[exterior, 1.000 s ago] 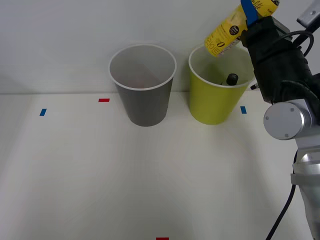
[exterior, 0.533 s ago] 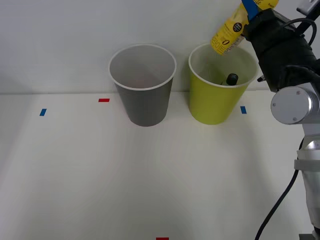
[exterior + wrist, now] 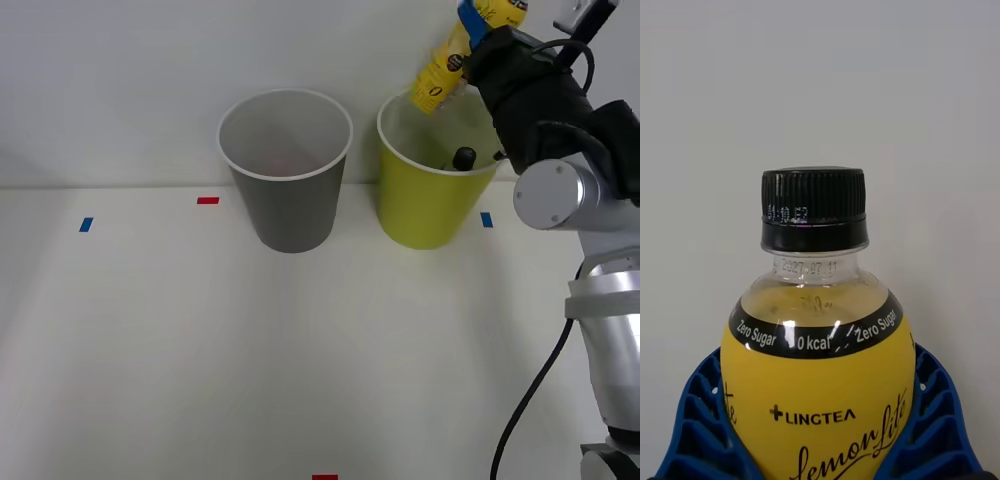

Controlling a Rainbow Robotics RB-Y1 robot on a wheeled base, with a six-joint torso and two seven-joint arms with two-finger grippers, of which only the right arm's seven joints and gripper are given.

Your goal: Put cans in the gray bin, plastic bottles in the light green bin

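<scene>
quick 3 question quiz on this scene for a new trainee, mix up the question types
1. True or false: the yellow bottle rests on the table.
2. Multiple choice: the held bottle hangs over which bin? A) the gray bin B) the light green bin C) neither
3. Fill in: inside the light green bin, a black ___ of another bottle is visible.

Key
1. False. The right gripper has its jaws shut on it, holding it tilted in the air, the blue ribbed fingers on either side of its body.
2. B. Its lower end hangs over that bin's far rim.
3. cap
</scene>
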